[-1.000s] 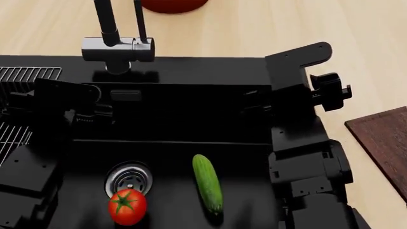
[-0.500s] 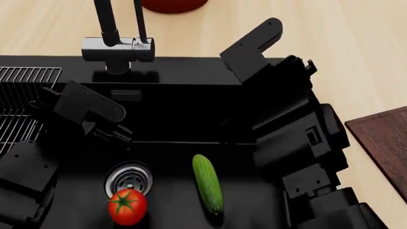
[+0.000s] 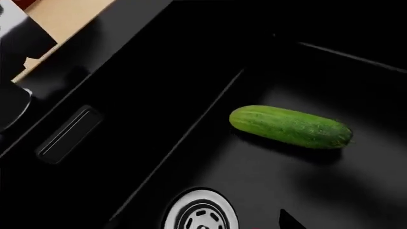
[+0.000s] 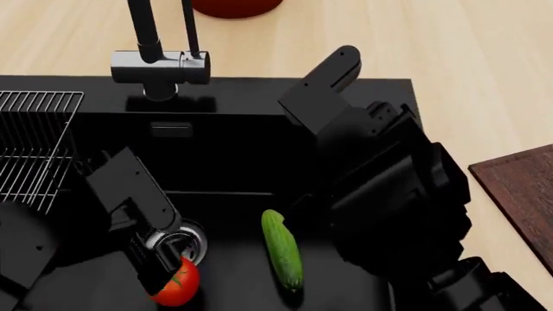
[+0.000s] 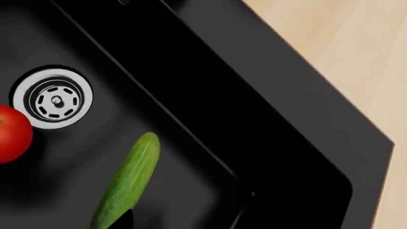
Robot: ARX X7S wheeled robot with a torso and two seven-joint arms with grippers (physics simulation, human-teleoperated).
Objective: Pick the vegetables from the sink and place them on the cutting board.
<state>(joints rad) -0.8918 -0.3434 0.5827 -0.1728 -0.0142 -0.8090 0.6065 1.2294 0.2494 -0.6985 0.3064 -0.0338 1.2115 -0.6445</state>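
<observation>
Where pale wood counter (image 4: pixel 484 58) surrounds black sink (image 4: pixel 259 97)

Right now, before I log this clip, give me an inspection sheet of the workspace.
Surface: light wood counter around a black sink.
Job's things: tomato and cucumber on the sink floor; cutting board bare at the right edge.
Clutter: red vessel behind the faucet; wire rack at left.
Grippers: left gripper by the tomato, right arm above the cucumber; jaw states not visible.
Cables: nothing seen.
Surroundings: nothing seen.
</observation>
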